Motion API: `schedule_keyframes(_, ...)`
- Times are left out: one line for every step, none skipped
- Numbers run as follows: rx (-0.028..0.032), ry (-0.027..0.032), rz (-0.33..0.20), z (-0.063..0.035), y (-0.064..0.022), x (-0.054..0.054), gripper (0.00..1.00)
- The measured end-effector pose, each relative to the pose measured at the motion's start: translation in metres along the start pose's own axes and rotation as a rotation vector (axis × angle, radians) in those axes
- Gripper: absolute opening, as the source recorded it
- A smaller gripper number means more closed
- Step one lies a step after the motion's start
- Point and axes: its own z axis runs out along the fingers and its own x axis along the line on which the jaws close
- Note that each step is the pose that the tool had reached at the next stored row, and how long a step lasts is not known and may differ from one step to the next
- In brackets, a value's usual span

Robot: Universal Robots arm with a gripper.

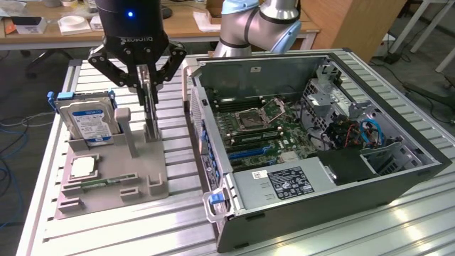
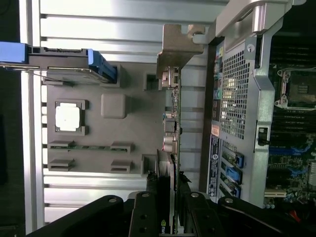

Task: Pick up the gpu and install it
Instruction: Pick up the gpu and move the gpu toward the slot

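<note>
The gpu (image 1: 150, 120) (image 2: 172, 123) stands on edge in a slot of the gray holder (image 1: 142, 176), its silvery bracket at the far end from the gripper in the wrist view. The gripper (image 1: 147, 98) (image 2: 168, 197) comes straight down over it, narrowed onto the card's two faces. The hard drive (image 1: 87, 122) stands nearby, the open computer case (image 1: 398, 176) just beside the holder.

Silver arm (image 1: 245, 26), pale blue joint caps, black pincer (image 1: 147, 100), blue light, white lettering
</note>
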Motion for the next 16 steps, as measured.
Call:
schedule_keyframes(0.0, 0.0, 0.0, -0.0011, 0.0, 0.0, 0.26)
schedule_keyframes(0.0, 0.0, 0.0, -0.0023, -0.0001, 0.0, 0.26)
schedule_keyframes(0.0001, 0.0001, 0.0, -0.0035, -0.0001, 0.0, 0.26)
schedule_keyframes(0.0, 0.0, 0.0, -0.0047, -0.0001, 0.0, 0.26)
schedule_keyframes(0.0, 0.0, 0.0, -0.006, -0.0001, 0.0, 0.26)
schedule_keyframes(0.0, 0.0, 0.0, -0.0074, -0.0002, 0.0, 0.26)
schedule_keyframes(0.0, 0.0, 0.0, -0.0089, -0.0002, 0.0, 0.26)
schedule_keyframes(0.0, 0.0, 0.0, -0.0104, -0.0002, 0.0, 0.26)
schedule_keyframes(0.0, 0.0001, 0.0, -0.012, -0.0002, 0.0, 0.26)
schedule_keyframes(0.0, 0.0, 0.0, -0.0135, -0.0003, 0.0, 0.26)
schedule_keyframes(0.0, 0.0, 0.0, -0.0151, -0.0003, 0.0, 0.26)
schedule_keyframes(0.0, 0.0001, 0.0, -0.0168, -0.0004, 0.0, 0.26)
schedule_keyframes(0.0001, 0.0001, 0.0, -0.0185, -0.0004, 0.0, 0.26)
schedule_keyframes(0.0, 0.0001, 0.0, -0.0199, -0.0004, 0.0, 0.26)
schedule_keyframes(0.0, 0.0, 0.0, -0.0215, -0.0005, 0.0, 0.26)
schedule_keyframes(0.0, 0.0001, 0.0, -0.0228, -0.0005, 0.0, 0.26)
